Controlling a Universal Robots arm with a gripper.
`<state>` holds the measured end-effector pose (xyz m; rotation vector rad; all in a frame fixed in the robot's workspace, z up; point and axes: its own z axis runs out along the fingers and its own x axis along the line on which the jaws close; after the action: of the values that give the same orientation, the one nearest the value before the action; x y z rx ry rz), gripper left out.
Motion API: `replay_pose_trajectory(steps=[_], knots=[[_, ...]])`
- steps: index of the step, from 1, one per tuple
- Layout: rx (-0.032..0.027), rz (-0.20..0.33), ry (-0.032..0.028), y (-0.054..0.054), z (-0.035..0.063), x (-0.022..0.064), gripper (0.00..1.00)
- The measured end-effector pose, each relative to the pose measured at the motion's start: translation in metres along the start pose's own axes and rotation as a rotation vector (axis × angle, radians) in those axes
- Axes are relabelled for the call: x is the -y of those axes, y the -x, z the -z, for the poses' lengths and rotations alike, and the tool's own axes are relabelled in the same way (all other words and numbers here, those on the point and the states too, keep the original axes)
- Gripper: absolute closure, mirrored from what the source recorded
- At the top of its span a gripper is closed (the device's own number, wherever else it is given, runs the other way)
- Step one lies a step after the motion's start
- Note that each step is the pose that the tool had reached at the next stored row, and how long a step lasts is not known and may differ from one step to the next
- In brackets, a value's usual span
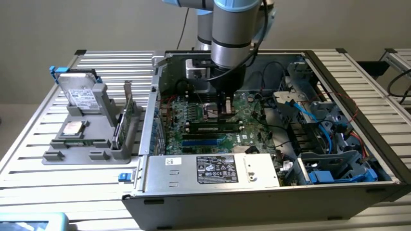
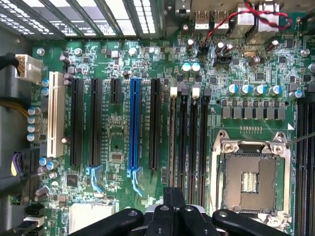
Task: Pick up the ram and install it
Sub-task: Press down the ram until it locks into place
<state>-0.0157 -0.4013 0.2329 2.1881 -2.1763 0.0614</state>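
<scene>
The arm reaches down into the open computer case (image 1: 270, 192), its tool (image 1: 224, 109) low over the green motherboard (image 1: 192, 115), with the fingers drawn together. From the wrist view the tool (image 2: 173, 209) sits right above the row of narrow black memory slots (image 2: 189, 142), just beside the empty processor socket (image 2: 251, 177). Nothing is pinched between the fingers. A ram (image 1: 215, 128) lies seated across the board, just at 6 o'clock of the tool in the exterior view, with blue slots close below it. Out on the slatted surface (image 1: 38, 173), at 9 o'clock of the case, a grey holder (image 1: 96, 154) carries a silver hard drive (image 1: 80, 94) and an upright green expansion card (image 1: 130, 113).
</scene>
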Motion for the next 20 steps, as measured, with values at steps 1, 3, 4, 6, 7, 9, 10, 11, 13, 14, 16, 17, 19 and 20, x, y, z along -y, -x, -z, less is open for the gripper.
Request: replay_pose_trajectory(steps=[1,3,4,6,7,9,10,11,13,14,16,17,19,20], knots=[[0.0,0.0,0.0001,0.0,0.0,-0.0026,0.89],[0.0001,-0.001,0.0,0.0,-0.0001,-0.0084,0.89],[0.0002,-0.001,0.0,0.0,-0.0001,-0.012,0.89],[0.0005,-0.001,0.0,0.0,-0.0002,-0.0196,0.89],[0.0006,-0.001,0.0,0.0,-0.0003,-0.0235,0.89],[0.0006,-0.001,-0.0018,0.0,-0.0003,-0.0279,0.89],[0.0007,-0.001,-0.0029,0.0,-0.0004,-0.0283,0.89],[0.0006,-0.001,-0.004,0.0,-0.0003,-0.0285,0.89],[0.0007,-0.001,-0.0056,0.001,-0.0004,-0.0289,0.89],[0.0007,-0.001,-0.0061,0.001,-0.0004,-0.029,0.89],[0.0006,-0.001,-0.0064,0.001,-0.0007,-0.0293,0.89],[0.0006,-0.001,-0.0065,0.002,-0.0009,-0.0295,0.89],[0.0006,-0.001,-0.0066,0.002,-0.0012,-0.0297,0.89],[0.0004,-0.001,-0.0065,0.002,-0.0013,-0.0297,0.89]])
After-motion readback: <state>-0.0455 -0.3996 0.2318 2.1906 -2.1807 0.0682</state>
